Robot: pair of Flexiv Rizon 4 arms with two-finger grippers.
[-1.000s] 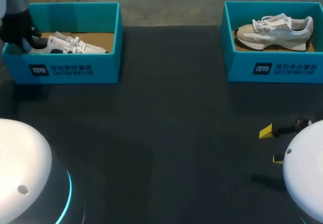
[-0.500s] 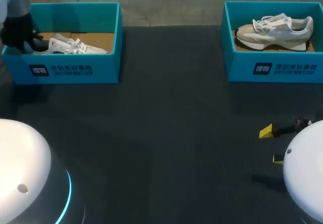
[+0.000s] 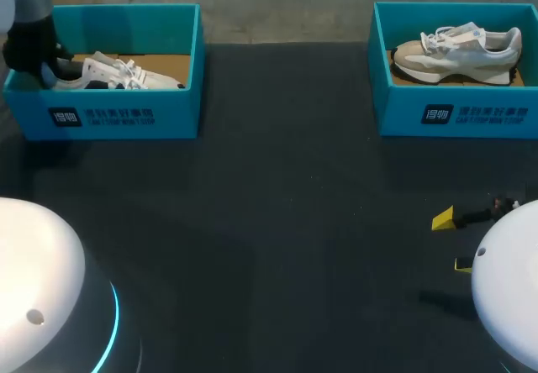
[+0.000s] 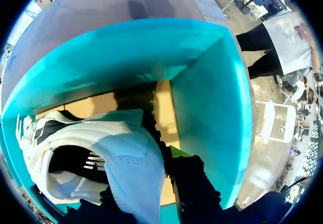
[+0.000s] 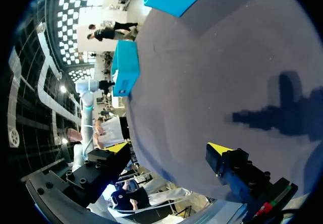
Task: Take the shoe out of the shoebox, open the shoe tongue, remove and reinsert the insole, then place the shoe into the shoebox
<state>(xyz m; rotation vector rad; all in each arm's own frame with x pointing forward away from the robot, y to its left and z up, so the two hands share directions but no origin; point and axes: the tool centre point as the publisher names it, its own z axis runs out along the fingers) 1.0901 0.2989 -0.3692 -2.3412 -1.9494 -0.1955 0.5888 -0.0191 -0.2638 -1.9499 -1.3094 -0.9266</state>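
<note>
Gripping shoe heel w/ L gripper, arm down in shoebox; R gripper wide open.

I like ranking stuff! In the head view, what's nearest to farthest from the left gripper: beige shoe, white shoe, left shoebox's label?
1. white shoe, held by the left gripper.
2. label, left shoebox front.
3. beige shoe, in right shoebox.

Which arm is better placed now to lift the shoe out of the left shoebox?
Left. The left gripper is inside the left shoebox, and its fingers hold the heel of the shoe between them. The right gripper hangs open over the table, far from that box.
</note>
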